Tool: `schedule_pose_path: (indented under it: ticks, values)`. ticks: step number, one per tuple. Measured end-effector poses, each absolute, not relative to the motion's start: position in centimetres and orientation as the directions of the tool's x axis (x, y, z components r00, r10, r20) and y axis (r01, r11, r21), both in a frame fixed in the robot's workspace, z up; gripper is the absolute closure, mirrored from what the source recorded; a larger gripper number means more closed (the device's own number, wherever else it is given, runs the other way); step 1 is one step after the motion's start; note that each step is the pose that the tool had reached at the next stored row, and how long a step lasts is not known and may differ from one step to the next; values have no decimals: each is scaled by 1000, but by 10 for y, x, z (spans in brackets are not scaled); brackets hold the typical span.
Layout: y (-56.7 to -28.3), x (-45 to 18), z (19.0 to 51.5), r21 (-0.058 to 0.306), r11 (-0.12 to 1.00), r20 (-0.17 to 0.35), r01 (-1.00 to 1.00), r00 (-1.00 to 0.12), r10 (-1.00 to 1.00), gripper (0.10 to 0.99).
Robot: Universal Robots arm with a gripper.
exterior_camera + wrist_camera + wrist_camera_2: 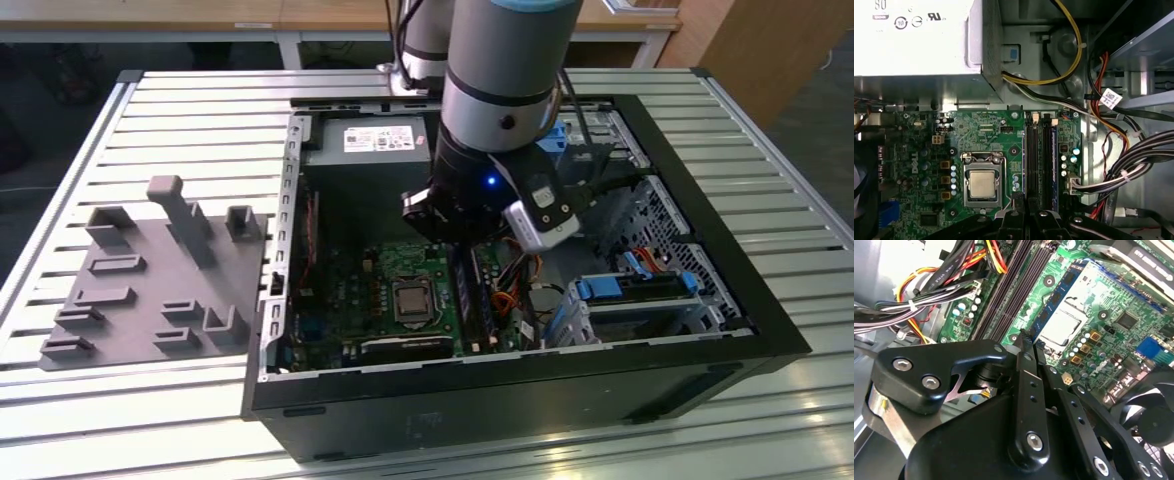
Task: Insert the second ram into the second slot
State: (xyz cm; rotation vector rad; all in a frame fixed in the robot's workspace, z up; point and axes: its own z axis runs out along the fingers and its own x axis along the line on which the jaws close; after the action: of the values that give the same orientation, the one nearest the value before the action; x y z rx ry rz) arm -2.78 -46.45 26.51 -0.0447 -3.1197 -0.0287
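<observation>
My gripper [1029, 340] is deep inside the open computer case [694, 380], over the green motherboard [979, 130]. Its fingers are shut on the near end of the second ram [1061, 295], a thin dark blue stick with black chips held on edge. The stick runs away from the fingertips along the dark memory slots [1009, 290], on their side nearest the processor socket [1064, 325]. In the first wrist view the gripper [1021, 202] sits at the end of the slots [1044, 160]. Whether the stick is down in a slot I cannot tell.
Bundled cables [1134, 170] crowd the side of the slots away from the socket. The power supply [367, 150] fills the far end of the case, and a drive bay with blue tabs [634, 290] is at the exterior view's right. A grey fixture plate [147, 285] lies outside.
</observation>
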Motion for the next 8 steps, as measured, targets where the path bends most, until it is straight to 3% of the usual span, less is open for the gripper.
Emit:
schedule_pose_path:
  ticks: [8]
  values:
    - [-464,-28,260,20,999,23,29,-999,28,949]
